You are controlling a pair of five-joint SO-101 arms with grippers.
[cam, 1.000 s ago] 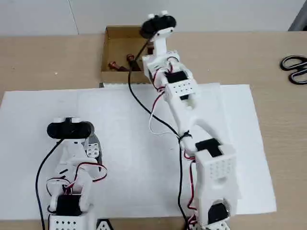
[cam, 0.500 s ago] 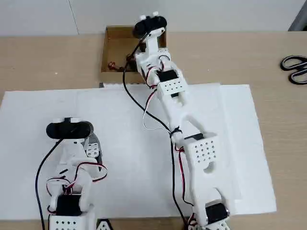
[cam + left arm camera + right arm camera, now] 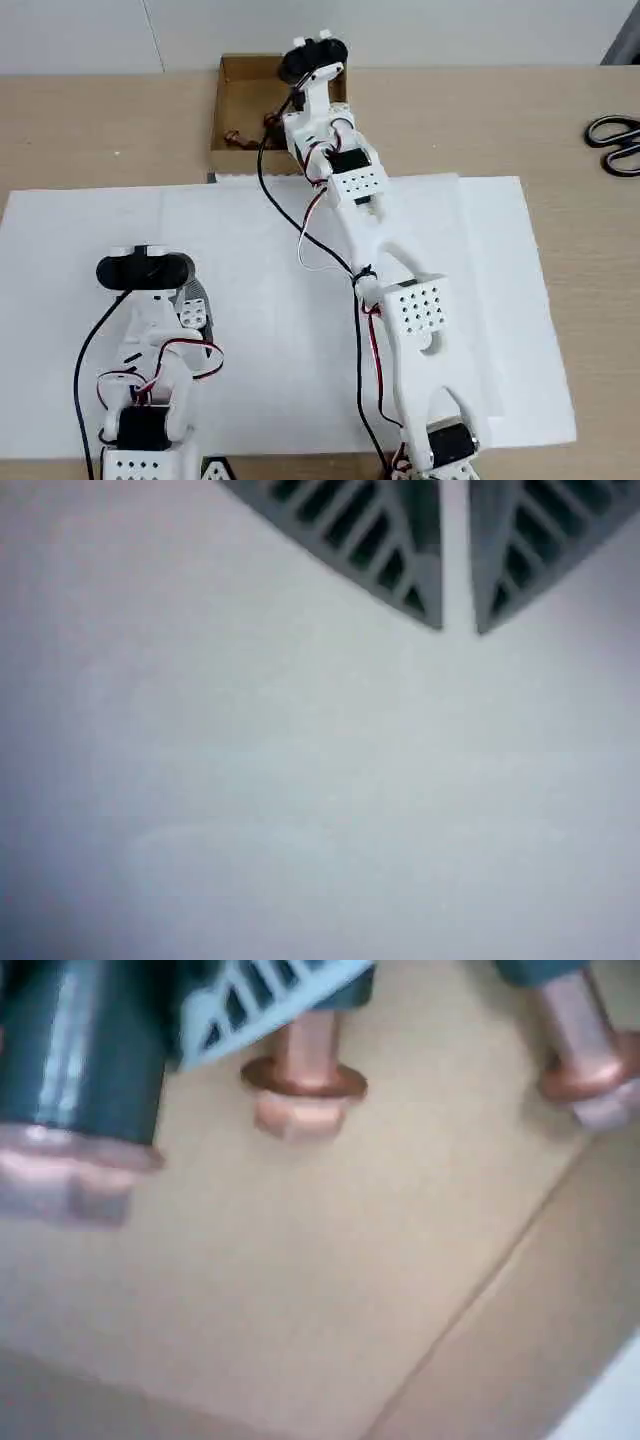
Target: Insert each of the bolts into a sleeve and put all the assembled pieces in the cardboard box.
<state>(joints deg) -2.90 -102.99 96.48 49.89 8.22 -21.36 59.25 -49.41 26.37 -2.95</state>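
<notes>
The cardboard box stands at the table's far edge, with bolt-and-sleeve pieces lying inside. My right arm stretches to it, its gripper down inside the box. In the right wrist view a dark sleeve with a copper bolt head sits close against my grey finger, seemingly held above the box floor. Two more assembled pieces lie beyond it. My left gripper rests shut over the white paper at the near left, holding nothing.
Black scissors lie at the far right on the bare wooden table. The white paper covers the middle of the table. Loose cables run along both arms.
My right arm has swung left and its gripper has shifted further across the box. The left arm has not moved.
</notes>
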